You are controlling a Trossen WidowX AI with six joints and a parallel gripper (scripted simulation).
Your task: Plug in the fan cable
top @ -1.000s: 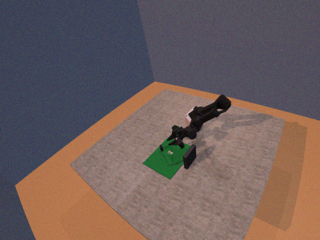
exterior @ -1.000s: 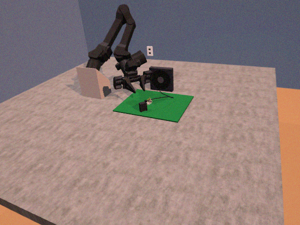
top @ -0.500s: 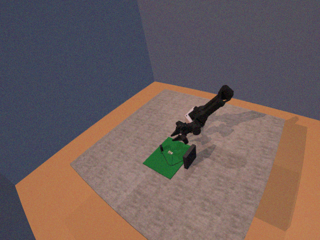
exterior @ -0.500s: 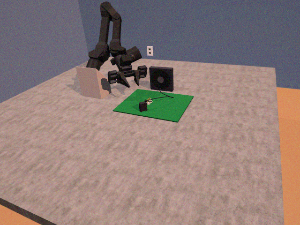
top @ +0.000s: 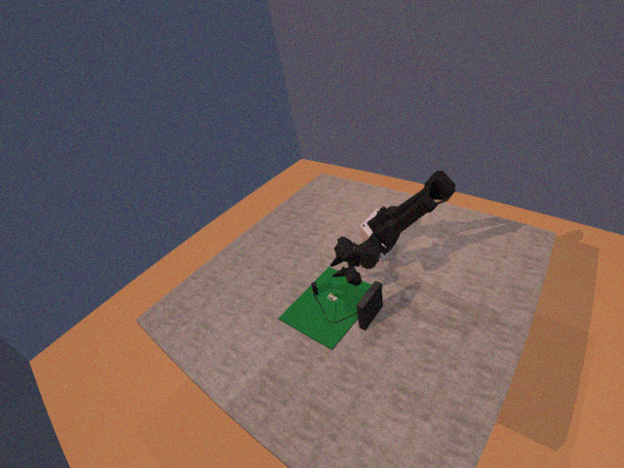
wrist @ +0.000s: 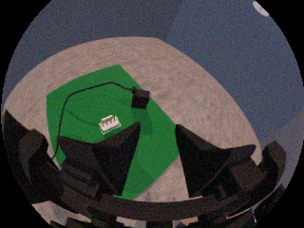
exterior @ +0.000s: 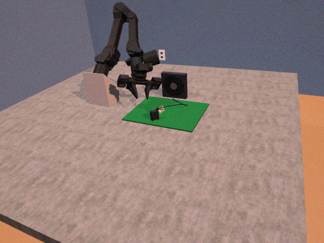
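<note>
Fan plug (top: 315,289) (exterior: 154,115) (wrist: 141,99) standing beside the four-pin header (top: 331,296) (exterior: 160,111) (wrist: 109,124), not on it.

The gripper (top: 335,269) (exterior: 142,98) (wrist: 158,125) hangs apart from the plug, fingers spread part-way with nothing between them. Closing off-centre could tip the plug or skew it in the grip; a skewed plug might jam on the pins, and the cable (top: 330,320) (exterior: 171,105) (wrist: 90,87) could tug it sideways. Its long axis looks roughly upright above the green board (top: 328,337) (exterior: 183,122) (wrist: 142,178), cable leaving its top; which way its socket faces, I cannot tell.
</note>
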